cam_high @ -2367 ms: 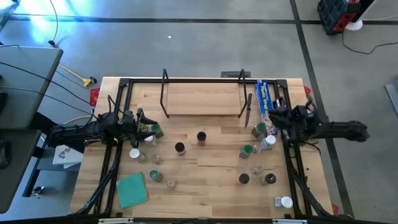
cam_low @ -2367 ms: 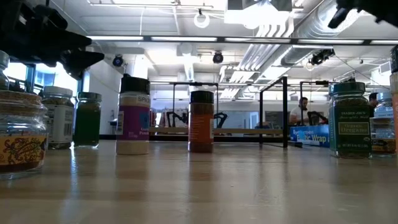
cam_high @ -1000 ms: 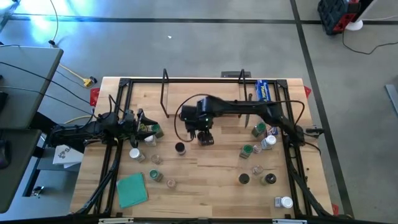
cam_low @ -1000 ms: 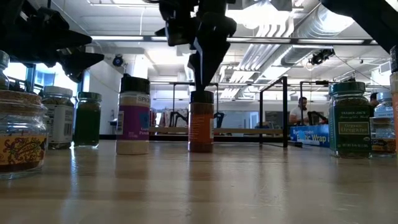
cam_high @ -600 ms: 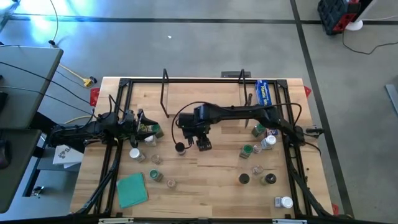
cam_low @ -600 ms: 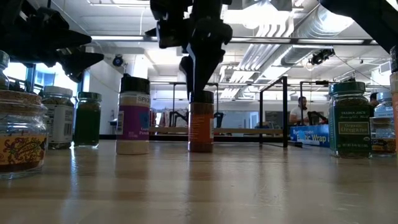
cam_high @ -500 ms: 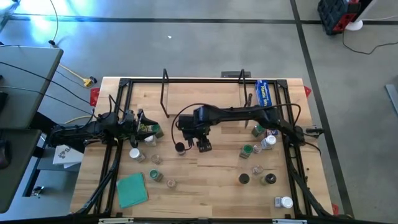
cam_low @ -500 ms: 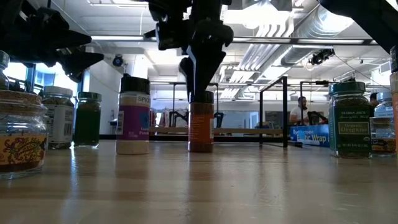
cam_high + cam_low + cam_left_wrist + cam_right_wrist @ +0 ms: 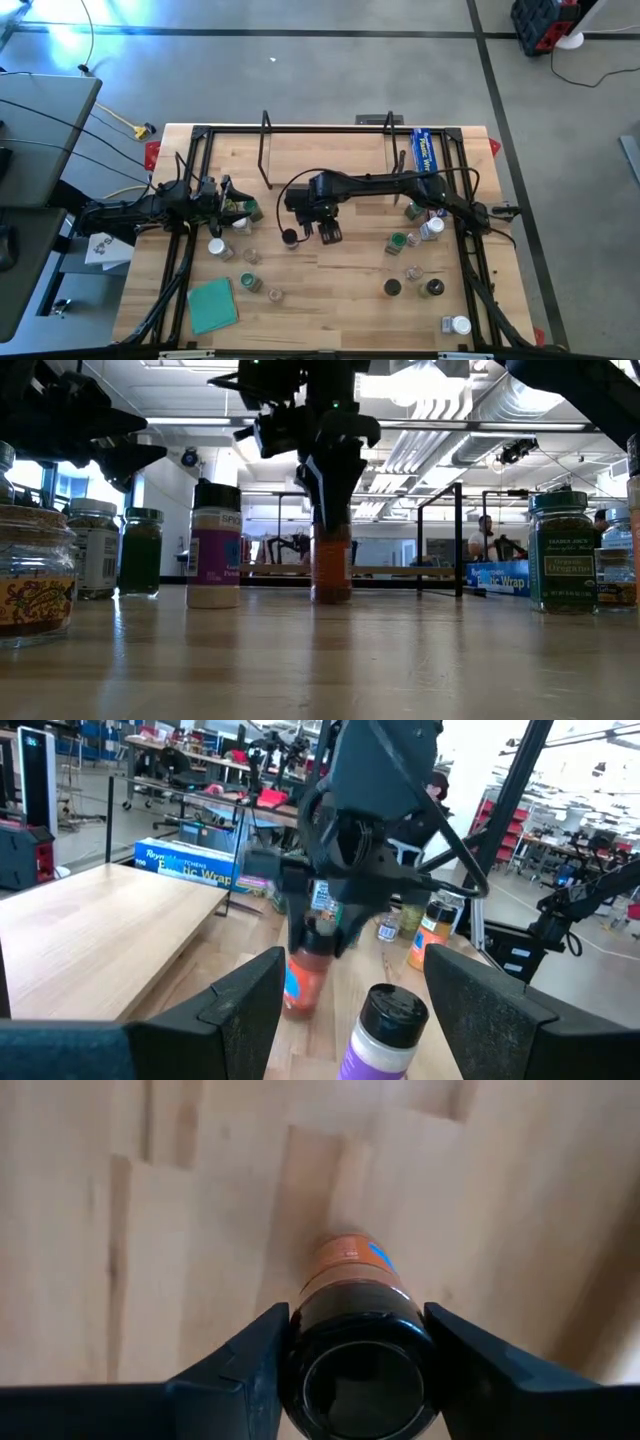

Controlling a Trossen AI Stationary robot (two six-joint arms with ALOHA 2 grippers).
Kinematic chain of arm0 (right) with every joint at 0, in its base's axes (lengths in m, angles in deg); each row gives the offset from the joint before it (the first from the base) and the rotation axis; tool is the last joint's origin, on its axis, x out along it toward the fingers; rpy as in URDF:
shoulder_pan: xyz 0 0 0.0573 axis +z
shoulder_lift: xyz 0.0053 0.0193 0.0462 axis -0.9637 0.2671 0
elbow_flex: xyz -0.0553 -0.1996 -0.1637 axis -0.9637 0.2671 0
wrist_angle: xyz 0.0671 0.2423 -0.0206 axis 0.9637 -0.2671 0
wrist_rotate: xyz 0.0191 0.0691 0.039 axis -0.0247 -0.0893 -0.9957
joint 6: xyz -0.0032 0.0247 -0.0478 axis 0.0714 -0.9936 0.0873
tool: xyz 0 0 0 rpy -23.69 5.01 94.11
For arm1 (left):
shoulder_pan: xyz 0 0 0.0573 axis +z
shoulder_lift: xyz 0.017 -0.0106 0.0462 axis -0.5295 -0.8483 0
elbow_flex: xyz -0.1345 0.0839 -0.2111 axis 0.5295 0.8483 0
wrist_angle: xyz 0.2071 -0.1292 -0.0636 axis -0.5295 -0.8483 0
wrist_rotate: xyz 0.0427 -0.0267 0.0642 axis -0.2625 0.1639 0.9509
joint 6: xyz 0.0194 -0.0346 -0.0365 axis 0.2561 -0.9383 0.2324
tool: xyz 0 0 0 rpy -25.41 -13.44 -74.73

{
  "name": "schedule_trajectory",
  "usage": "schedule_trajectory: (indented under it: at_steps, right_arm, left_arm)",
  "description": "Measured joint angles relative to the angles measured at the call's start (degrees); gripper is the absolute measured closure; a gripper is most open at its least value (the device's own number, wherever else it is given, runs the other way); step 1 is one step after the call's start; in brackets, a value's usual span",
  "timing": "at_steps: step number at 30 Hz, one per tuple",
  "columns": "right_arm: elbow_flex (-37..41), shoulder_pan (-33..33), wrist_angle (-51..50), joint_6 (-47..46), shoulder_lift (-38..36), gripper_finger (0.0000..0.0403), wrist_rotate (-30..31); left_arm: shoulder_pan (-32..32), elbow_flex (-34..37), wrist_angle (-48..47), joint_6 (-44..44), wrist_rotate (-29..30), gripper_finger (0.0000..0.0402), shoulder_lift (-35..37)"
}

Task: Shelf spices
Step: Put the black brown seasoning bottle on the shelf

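Spices: we've got the orange jar (image 9: 331, 572) w/ black lid clamped in our right gripper (image 9: 357, 1342), mid-tabletop (image 9: 350, 258), approx 6 o'clock of the shelf (image 9: 325, 158); grip sits at lid level and the base rests on the table. Left gripper (image 9: 352, 995) waits wide at 9 o'clock.

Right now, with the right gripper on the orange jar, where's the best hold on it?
Grip the orange jar at its black lid, from straight above. It stands upright on the table, and the lid is round, with opposite sides for the fingers. The right gripper already straddles it that way.
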Motion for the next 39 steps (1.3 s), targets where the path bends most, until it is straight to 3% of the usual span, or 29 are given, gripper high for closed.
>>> schedule_trajectory:
  at_steps: [4, 10, 14, 18, 32, 39]
  right_arm:
    - [-6.99, -4.11, -6.80, 1.41, -1.85, 0.0215, 5.54]
    - [-0.47, -18.26, -5.14, 3.18, -9.72, 0.0215, 8.17]
    - [-0.36, -27.95, -3.69, 5.99, -9.37, 0.0215, 2.95]
    - [-0.35, -33.48, -2.62, 7.65, -7.68, 0.0215, 0.58]
    - [-0.34, -40.21, -1.51, 10.28, -5.64, 0.0215, -0.32]
    - [-0.34, -41.48, -1.22, 10.13, -5.64, 0.0188, -1.77]
  left_arm:
    - [-0.02, 0.00, 0.02, 0.01, 0.00, 0.0168, -0.01]
    - [-0.02, -0.02, 0.06, -2.63, 0.17, 0.0168, 0.00]
    - [-0.02, -0.02, 0.11, -2.92, 0.26, 0.0168, -0.01]
    - [-0.02, -0.02, 0.41, -2.93, 0.37, 0.0168, 0.00]
    - [-0.02, -0.02, 0.37, -2.91, 0.52, 0.0168, -0.02]
    - [-0.02, -0.02, 0.37, -2.93, 0.52, 0.0168, -0.02]
